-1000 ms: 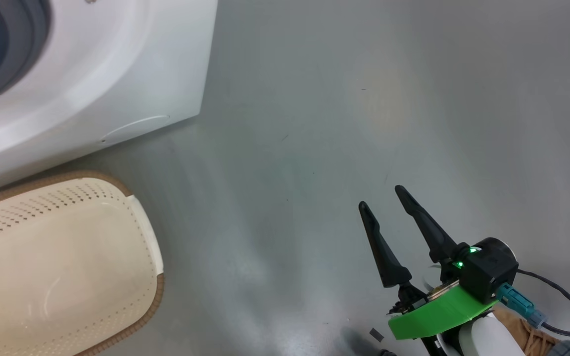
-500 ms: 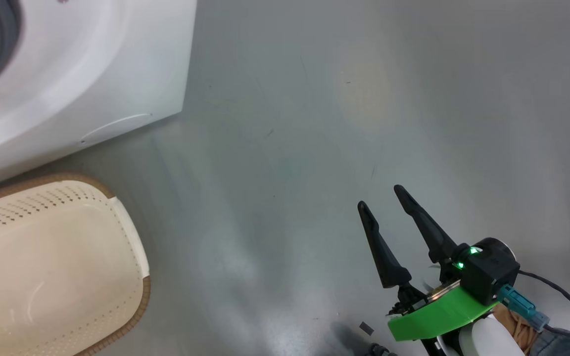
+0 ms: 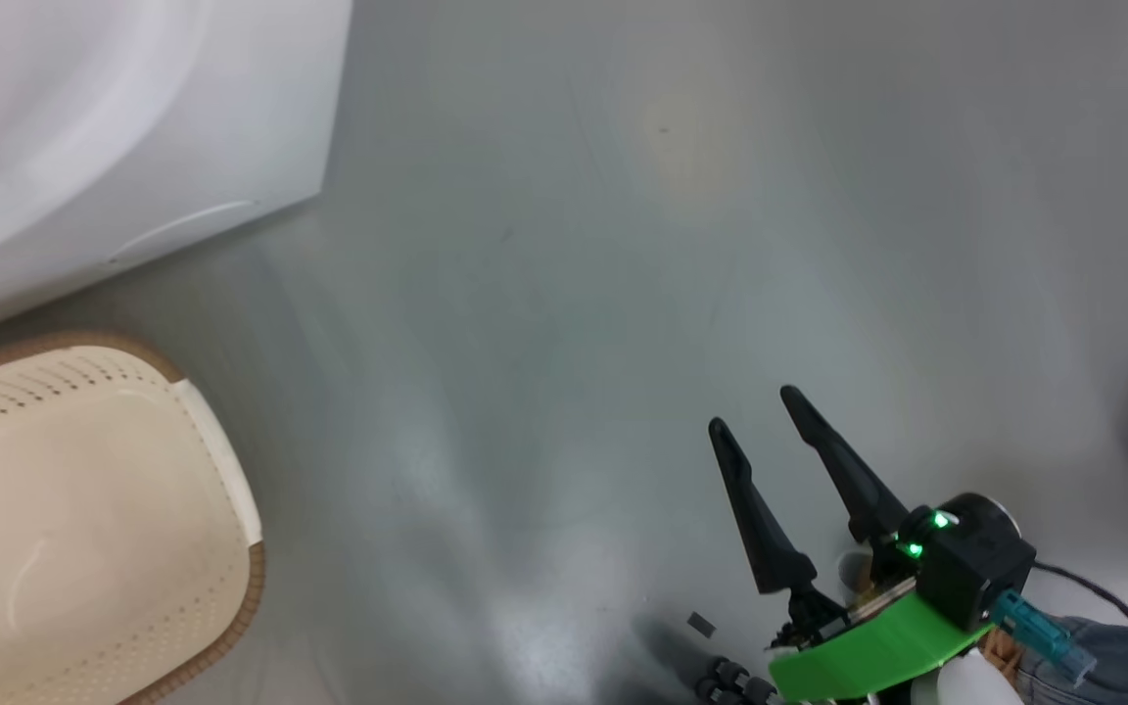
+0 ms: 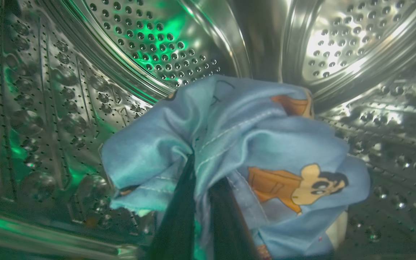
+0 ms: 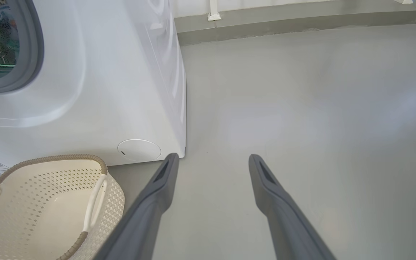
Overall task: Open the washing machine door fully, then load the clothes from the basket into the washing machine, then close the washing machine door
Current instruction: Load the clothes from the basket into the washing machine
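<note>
My left gripper [image 4: 202, 187] is shut on a fold of the clothes [image 4: 265, 141], bunched at its tips deep inside the washing machine [image 4: 150, 39]; my right gripper [image 3: 753, 409] hangs wide open, farther off.

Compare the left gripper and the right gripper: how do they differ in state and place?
The left gripper is shut, pinching the clothes; the right gripper is open and empty. The left is inside the drum of the washing machine; the right hangs over the floor. Both have two long dark fingers.
</note>
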